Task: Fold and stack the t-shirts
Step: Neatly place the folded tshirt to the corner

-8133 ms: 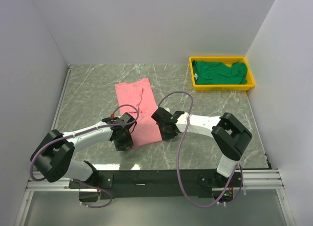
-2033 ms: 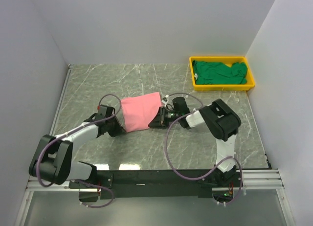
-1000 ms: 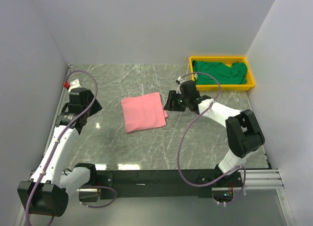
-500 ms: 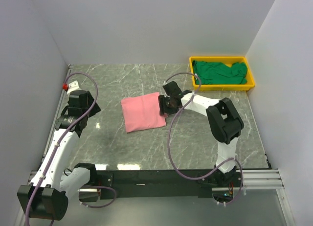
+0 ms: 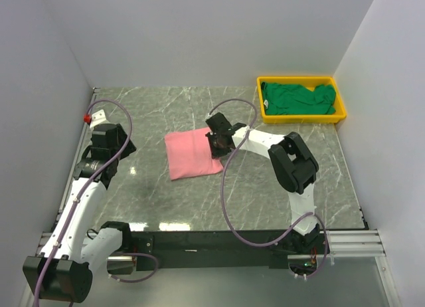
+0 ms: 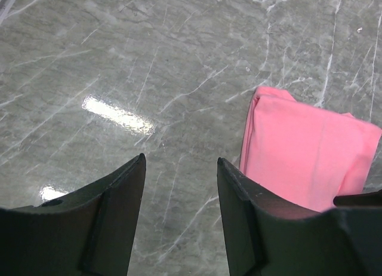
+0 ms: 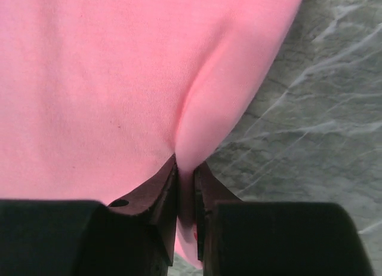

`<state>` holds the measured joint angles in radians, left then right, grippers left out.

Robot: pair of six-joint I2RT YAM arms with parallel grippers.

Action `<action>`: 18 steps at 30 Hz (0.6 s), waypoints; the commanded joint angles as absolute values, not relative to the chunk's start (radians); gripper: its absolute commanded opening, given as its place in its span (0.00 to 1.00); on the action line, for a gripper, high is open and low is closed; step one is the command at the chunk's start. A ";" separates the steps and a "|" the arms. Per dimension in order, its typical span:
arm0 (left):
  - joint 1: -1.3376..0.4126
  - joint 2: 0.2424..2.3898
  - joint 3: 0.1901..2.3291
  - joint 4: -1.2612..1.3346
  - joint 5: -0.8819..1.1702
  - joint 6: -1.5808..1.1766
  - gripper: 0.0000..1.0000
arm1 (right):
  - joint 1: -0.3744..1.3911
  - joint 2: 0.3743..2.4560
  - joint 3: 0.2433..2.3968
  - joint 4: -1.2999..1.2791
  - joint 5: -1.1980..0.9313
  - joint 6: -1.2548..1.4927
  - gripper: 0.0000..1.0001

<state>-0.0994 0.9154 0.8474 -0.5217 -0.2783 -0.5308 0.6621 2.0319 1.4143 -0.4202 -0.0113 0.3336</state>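
Note:
The pink t-shirt [image 5: 190, 155] lies folded into a small rectangle at the middle of the table. My right gripper [image 5: 216, 145] sits at its right edge, shut on a pinched ridge of the pink cloth [image 7: 197, 132]. The dark green t-shirt [image 5: 297, 98] lies crumpled in the yellow tray [image 5: 302, 117] at the far right. My left gripper [image 5: 106, 147] hangs open over bare table at the left, well clear of the pink t-shirt [image 6: 301, 156], with nothing between its fingers [image 6: 113, 210].
White walls close in the grey marble table [image 5: 153, 107] on three sides. A metal rail [image 5: 76, 154] runs along its left edge. The right arm's purple cable [image 5: 229, 181] loops over the table in front of the pink shirt.
My right gripper has moved along the pink shirt's right edge and closed on it. The left arm has risen and moved left, away from the pink shirt.

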 commanded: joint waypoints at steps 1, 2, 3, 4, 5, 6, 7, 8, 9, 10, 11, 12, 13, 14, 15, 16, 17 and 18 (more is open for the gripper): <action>-0.097 0.887 0.842 -0.492 -0.272 -0.505 0.57 | 0.658 2.013 1.396 -0.494 0.083 0.305 0.15; -0.098 0.884 0.841 -0.491 -0.270 -0.503 0.57 | 0.647 2.000 1.387 -0.503 0.100 0.298 0.05; -0.097 0.882 0.842 -0.492 -0.268 -0.503 0.57 | 0.640 1.990 1.364 -0.521 0.124 0.288 0.03; -0.097 0.881 0.842 -0.492 -0.268 -0.503 0.57 | 0.628 1.964 1.352 -0.529 0.138 0.269 0.01; -0.097 0.877 0.842 -0.492 -0.267 -0.503 0.57 | 0.599 1.948 1.341 -0.538 0.152 0.261 0.00; -0.098 0.876 0.842 -0.492 -0.264 -0.503 0.57 | 0.580 1.933 1.313 -0.552 0.179 0.250 0.00; -0.097 0.871 0.841 -0.491 -0.262 -0.503 0.57 | 0.563 1.899 1.299 -0.555 0.196 0.224 0.00; -0.097 0.868 0.841 -0.491 -0.259 -0.502 0.57 | 0.520 1.885 1.286 -0.566 0.213 0.210 0.00; -0.097 0.867 0.839 -0.491 -0.259 -0.502 0.57 | 0.499 1.870 1.266 -0.572 0.222 0.196 0.00; -0.097 0.864 0.838 -0.491 -0.258 -0.502 0.57 | 0.473 1.849 1.258 -0.580 0.235 0.175 0.00; -0.097 0.858 0.839 -0.491 -0.256 -0.502 0.57 | 0.448 1.842 1.252 -0.587 0.236 0.167 0.00; -0.097 0.854 0.839 -0.488 -0.253 -0.502 0.57 | 0.404 1.838 1.247 -0.607 0.239 0.157 0.00; -0.098 0.847 0.838 -0.489 -0.250 -0.502 0.57 | 0.387 1.833 1.246 -0.615 0.267 0.150 0.00; -0.097 0.844 0.838 -0.488 -0.250 -0.500 0.57 | 0.374 1.833 1.244 -0.623 0.285 0.141 0.00; -0.097 0.841 0.838 -0.488 -0.245 -0.500 0.57 | 0.362 1.833 1.243 -0.635 0.310 0.132 0.00; -0.097 0.838 0.838 -0.488 -0.242 -0.500 0.57 | 0.339 1.839 1.241 -0.638 0.327 0.109 0.00; -0.097 0.836 0.839 -0.485 -0.236 -0.500 0.57 | 0.325 1.841 1.243 -0.646 0.363 0.098 0.00; -0.097 0.835 0.839 -0.485 -0.230 -0.499 0.57 | 0.312 1.850 1.246 -0.652 0.379 0.086 0.00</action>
